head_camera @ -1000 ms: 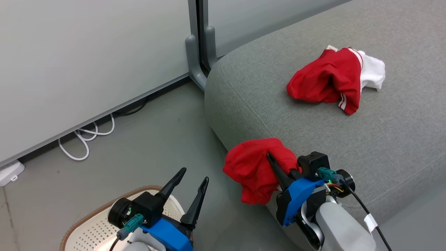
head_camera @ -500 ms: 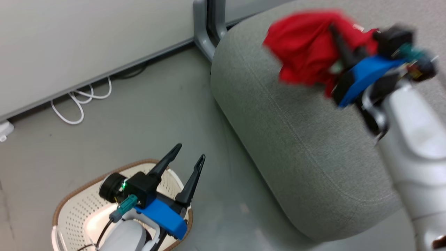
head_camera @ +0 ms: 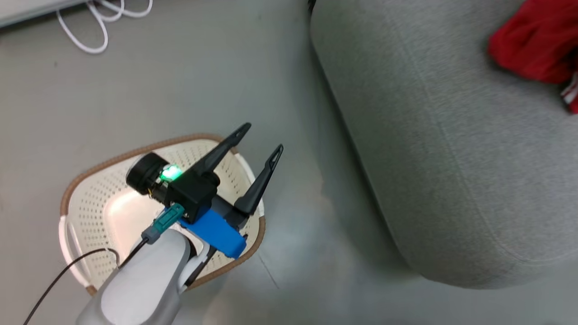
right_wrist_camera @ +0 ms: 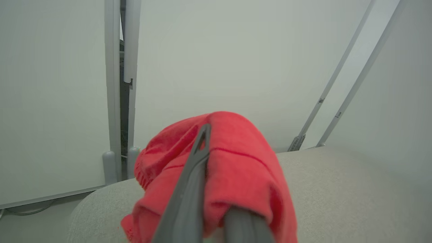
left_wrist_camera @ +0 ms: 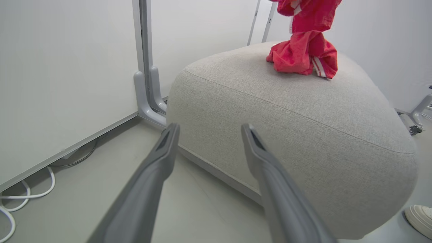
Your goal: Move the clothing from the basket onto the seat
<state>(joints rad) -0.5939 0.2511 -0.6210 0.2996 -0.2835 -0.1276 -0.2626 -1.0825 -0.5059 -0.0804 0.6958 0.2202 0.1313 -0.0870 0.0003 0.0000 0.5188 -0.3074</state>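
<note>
My left gripper (head_camera: 263, 136) stands open over the cream basket (head_camera: 113, 155) on the floor, with nothing between its fingers (left_wrist_camera: 210, 127). The part of the basket's bottom that shows is bare. My right gripper (right_wrist_camera: 207, 133) is shut on the plain red clothing (right_wrist_camera: 236, 162), held above the grey seat (right_wrist_camera: 337, 189). The striped red garment (left_wrist_camera: 300, 55) lies on top of the seat (left_wrist_camera: 270, 111), and more red fabric (left_wrist_camera: 310, 13) hangs just above it. In the head view, red clothing (head_camera: 533, 49) shows over the seat (head_camera: 451, 158) at the top right edge.
White cables (head_camera: 90, 27) lie on the floor by the wall. A grey partition post (left_wrist_camera: 146, 84) stands just left of the seat. A pale shoe (left_wrist_camera: 420, 216) rests on the floor at the seat's near right. Bare floor separates basket and seat.
The head camera has tilted down. My right gripper has carried the plain red garment from the seat's front edge up and over the seat. The left gripper stays open over the basket.
</note>
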